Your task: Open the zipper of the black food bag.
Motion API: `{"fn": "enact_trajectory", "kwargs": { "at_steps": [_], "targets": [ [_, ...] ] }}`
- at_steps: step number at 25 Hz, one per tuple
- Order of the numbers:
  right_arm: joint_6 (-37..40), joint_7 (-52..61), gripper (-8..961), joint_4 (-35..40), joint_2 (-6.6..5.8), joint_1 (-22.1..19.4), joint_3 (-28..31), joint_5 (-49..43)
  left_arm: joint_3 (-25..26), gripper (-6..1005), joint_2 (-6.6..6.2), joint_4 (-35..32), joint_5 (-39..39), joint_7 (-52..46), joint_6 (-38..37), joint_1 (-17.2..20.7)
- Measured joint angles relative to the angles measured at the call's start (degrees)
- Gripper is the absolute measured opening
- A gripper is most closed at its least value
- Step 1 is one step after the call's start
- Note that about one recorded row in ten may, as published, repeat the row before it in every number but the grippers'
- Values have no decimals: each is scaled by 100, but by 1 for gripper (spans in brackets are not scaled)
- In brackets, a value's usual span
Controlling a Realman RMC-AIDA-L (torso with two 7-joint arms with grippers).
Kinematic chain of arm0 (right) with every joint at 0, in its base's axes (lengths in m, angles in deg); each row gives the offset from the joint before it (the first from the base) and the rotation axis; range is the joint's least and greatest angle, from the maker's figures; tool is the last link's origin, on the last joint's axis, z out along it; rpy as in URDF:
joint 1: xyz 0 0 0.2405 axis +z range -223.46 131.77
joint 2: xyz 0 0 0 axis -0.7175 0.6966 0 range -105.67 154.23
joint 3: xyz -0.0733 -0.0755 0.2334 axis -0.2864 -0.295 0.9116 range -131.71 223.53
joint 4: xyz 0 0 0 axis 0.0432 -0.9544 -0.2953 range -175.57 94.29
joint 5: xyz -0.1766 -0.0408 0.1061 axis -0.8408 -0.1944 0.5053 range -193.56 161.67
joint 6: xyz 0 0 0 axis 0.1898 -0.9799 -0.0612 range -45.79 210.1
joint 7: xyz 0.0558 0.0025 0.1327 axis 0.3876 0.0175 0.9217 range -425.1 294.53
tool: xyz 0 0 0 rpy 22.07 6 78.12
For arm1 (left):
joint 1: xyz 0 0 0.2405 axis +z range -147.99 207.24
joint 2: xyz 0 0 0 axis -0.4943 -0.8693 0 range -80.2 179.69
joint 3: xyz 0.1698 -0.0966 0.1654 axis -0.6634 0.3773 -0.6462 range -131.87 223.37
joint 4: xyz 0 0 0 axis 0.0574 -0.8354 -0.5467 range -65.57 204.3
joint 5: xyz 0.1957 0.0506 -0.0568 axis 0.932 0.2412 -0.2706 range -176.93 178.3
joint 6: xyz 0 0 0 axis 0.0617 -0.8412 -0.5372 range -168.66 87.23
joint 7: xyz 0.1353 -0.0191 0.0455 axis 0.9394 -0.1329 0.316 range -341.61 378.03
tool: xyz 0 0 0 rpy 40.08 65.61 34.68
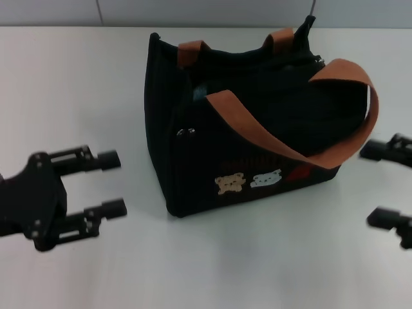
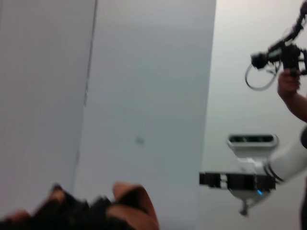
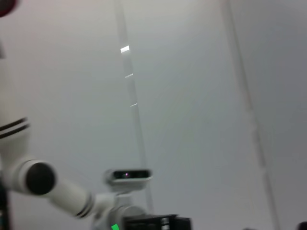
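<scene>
You had the black food bag (image 1: 257, 129) standing upright on the smooth white table (image 1: 77, 64), right between your two grippers; it was a boxy bag made of soft dark cloth, with flat sides and sharp corners. Your left gripper (image 1: 116, 183) hovered above the table, off to the bag's left side, near it but not touching; its two black fingers (image 1: 106, 159) pointed at the bag and stood wide apart, with nothing held between them. Your right gripper (image 1: 381, 185) was at the bag's other side, near the edge of the head view; its two dark fingertips (image 1: 380, 217) were spread apart too, and they held nothing.

The zipper (image 1: 302, 61) ran along the top edge of the bag, on the side nearer your right gripper; you could not tell from the head view how far it was undone, and its little pull was too small to pick out. Two orange-brown strap handles (image 1: 335, 71) looped over the top; one drooped down the front in a long bendy curve. On the front were a tan bear patch (image 1: 230, 183) and a white bear patch (image 1: 266, 177), with some red print (image 1: 299, 174) beside them; two tiny round snaps (image 1: 186, 133) sat on the side facing your left gripper.

The left wrist view showed a fuzzy bit of the bag and a handle low down.
</scene>
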Motion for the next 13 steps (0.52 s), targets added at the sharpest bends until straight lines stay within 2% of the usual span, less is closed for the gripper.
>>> {"fn": "enact_trajectory", "kwargs": {
  "at_steps": [1, 5, 13],
  "targets": [
    [-49, 64, 833, 21, 22, 101, -234, -1, -20, 646, 10, -107, 114, -119, -2, 21],
    [-128, 129, 833, 25, 50, 230, -400, -7, -60, 646, 111, -263, 384, -320, 13, 6],
    [-215, 172, 833, 31, 108, 306, -424, -7, -53, 646, 128, -278, 358, -321, 13, -19]
  ]
}}
